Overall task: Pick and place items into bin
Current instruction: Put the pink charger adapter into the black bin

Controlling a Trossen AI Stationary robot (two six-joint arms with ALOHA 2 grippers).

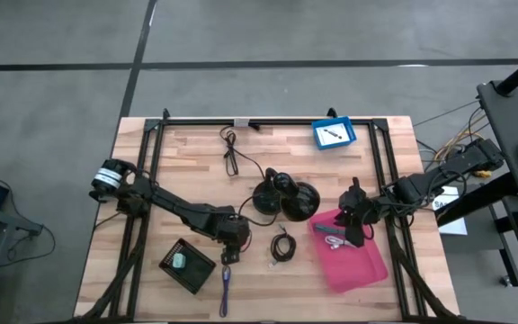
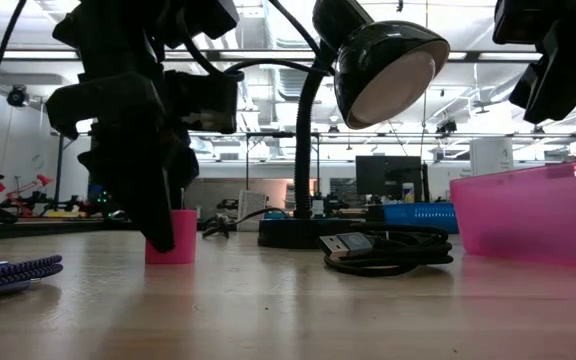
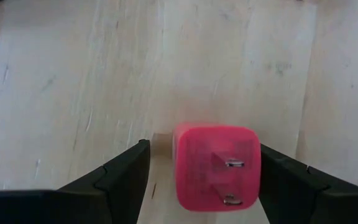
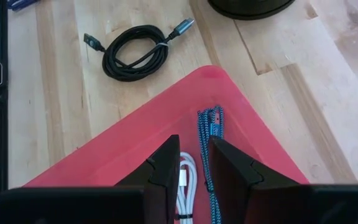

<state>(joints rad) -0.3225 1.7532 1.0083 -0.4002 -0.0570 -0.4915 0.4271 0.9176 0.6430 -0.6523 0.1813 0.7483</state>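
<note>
A pink cube [image 3: 216, 165] with two metal prongs stands on the wooden table [image 1: 151, 171]; it also shows in the low view [image 2: 176, 238]. My left gripper [image 3: 204, 152] is open, pointing down, with one finger on either side of the cube; in the high view [image 1: 234, 241] it hides the cube. My right gripper [image 4: 194, 146] is open by a narrow gap and empty, above the pink bin [image 4: 135, 143], near its far end [image 1: 356, 229]. In the bin lie a blue braided cable [image 4: 210, 124] and a white cable [image 4: 188, 180]. A coiled black cable [image 1: 282, 246] lies on the table between the grippers. My left gripper's fingers stand on either side of the pink cube. One finger [image 3: 284, 180] lies close against the cube's side [image 3: 253, 168]; I cannot tell whether it touches. The other finger stands clear of it. The cube stands on the table, its prongs up.
A black desk lamp [image 1: 286, 200] stands at the table's middle, its head high in the low view [image 2: 378, 70]. A purple braided cable and a black tray [image 1: 198, 270] holding a teal item lie near the front. A blue thing [image 1: 334, 134] and a thin black cord [image 1: 232, 155] lie at the back.
</note>
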